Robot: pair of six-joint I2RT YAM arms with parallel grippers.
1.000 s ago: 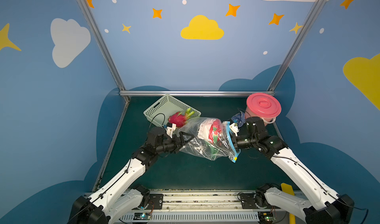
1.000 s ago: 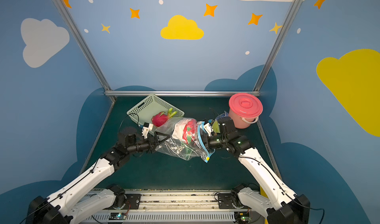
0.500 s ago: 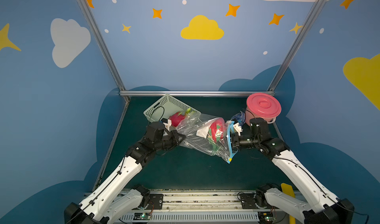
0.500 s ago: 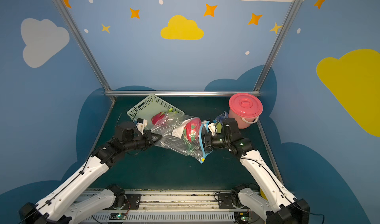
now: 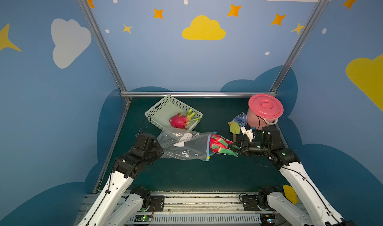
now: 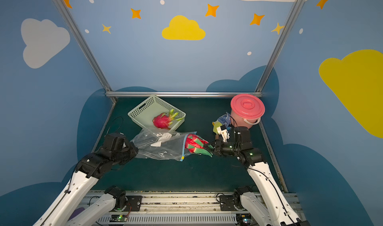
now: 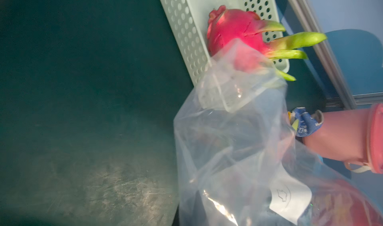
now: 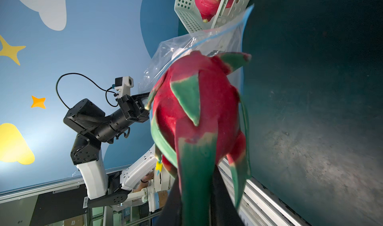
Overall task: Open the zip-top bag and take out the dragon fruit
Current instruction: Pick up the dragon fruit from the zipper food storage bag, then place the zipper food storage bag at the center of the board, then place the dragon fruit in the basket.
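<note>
You have the zip-top bag (image 5: 186,148) lying across the middle of the desk (image 5: 186,173), closed end toward 9 o'clock and mouth toward 3 o'clock. Your left gripper (image 5: 158,149) is clamped fully closed on that closed end, evidently as an anchor so the film cannot follow the pull. Your right gripper (image 5: 233,146) is nipped narrowly on a green scale of the dragon fruit (image 5: 217,145), which the right wrist view confirms. The fruit sits at the mouth: most of it is past the light-blue zip strip (image 5: 207,147), with its rear apparently just inside. The two holds oppose each other along the 9-to-3 line, which suits a straight withdrawal. In my judgement a thin scale is a weak purchase and may slip or tear. A basket (image 5: 157,108) at 11 o'clock of the bag holds a second fruit (image 5: 179,120); a pink bucket (image 5: 265,108) stands at 2 o'clock, clear of the pull.
</note>
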